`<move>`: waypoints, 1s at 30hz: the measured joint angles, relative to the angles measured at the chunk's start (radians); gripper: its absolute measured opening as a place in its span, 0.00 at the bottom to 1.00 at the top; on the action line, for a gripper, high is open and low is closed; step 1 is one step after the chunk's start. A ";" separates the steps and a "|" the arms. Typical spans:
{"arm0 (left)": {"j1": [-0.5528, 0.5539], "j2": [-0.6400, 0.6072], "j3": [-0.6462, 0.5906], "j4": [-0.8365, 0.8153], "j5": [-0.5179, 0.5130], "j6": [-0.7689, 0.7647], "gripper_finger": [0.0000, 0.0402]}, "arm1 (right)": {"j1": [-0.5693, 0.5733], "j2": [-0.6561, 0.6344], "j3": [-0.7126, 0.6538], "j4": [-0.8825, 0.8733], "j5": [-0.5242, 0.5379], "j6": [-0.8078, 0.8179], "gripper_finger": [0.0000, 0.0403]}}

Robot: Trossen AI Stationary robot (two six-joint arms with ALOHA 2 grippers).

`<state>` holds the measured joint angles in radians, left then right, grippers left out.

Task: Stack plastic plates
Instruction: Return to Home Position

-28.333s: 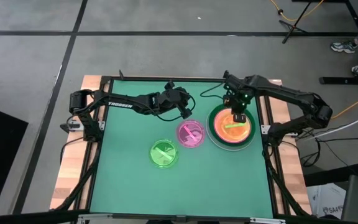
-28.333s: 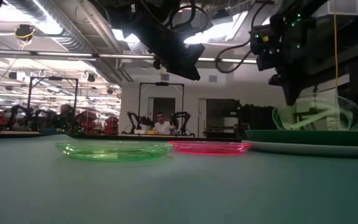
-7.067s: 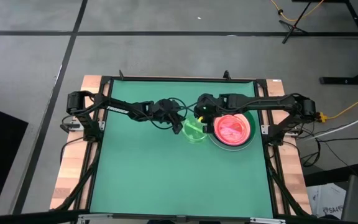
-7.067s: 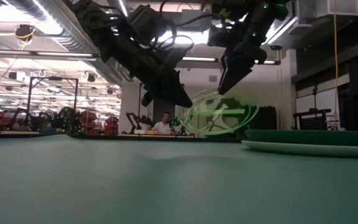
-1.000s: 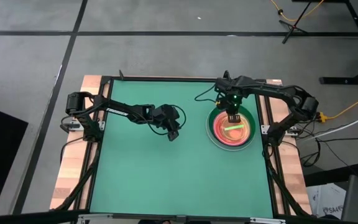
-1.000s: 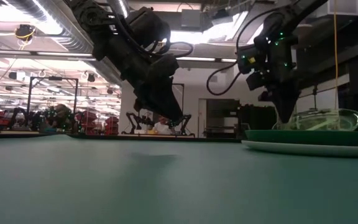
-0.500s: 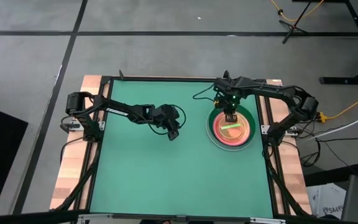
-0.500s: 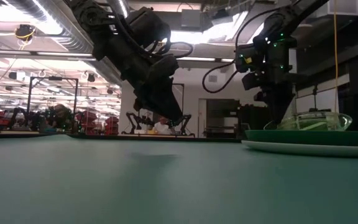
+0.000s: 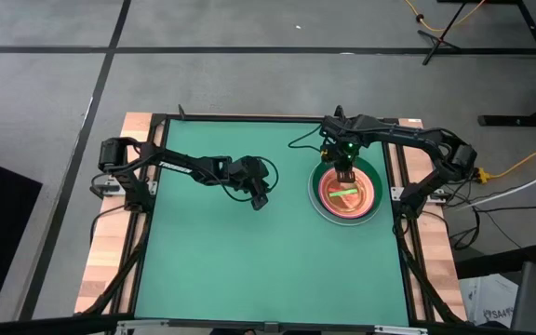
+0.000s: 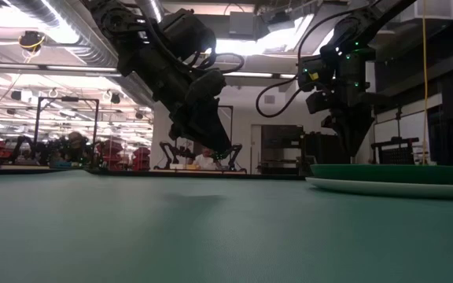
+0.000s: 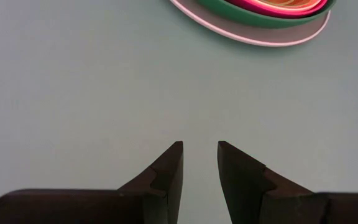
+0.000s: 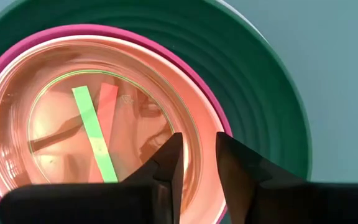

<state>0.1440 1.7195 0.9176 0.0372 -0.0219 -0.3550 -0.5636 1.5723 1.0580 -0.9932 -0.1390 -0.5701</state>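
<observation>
- While the plastic plates sit stacked, the right pincer hovers over them, narrowly spread.
- Left pincer, narrowly spread, hangs well apart from them.

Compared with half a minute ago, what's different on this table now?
The small pink plate and a lime green plate then lay loose on the mat; both are now in the stack. The green one, held tilted a second ago, lies flat on top, let go by the right gripper, which hangs open over it. The left gripper hovers mid-mat, unmoved this last second; the big plates stayed.
</observation>
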 joint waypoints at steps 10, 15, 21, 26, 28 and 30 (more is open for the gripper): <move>0.000 -0.005 0.001 -0.003 0.074 0.000 0.23 | 0.002 0.000 0.000 0.000 0.000 0.000 0.11; -0.004 -0.058 0.001 -0.007 0.091 0.006 0.23 | 0.041 0.000 0.000 0.014 0.007 0.000 0.03; -0.003 -0.175 0.001 -0.018 0.084 0.060 0.23 | 0.128 0.000 0.000 0.058 0.005 -0.003 0.01; -0.009 -0.278 0.001 -0.086 0.083 0.077 0.23 | 0.206 0.000 0.000 0.081 -0.009 0.034 0.01; -0.015 -0.312 0.001 -0.103 0.082 0.077 0.23 | 0.237 -0.009 0.000 0.086 -0.019 0.043 0.00; -0.020 -0.349 0.001 -0.139 0.082 0.077 0.23 | 0.270 -0.028 0.000 0.103 -0.024 0.046 0.00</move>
<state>0.1235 1.3710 0.9188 -0.1020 0.0597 -0.2782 -0.2938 1.5441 1.0584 -0.8904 -0.1627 -0.5242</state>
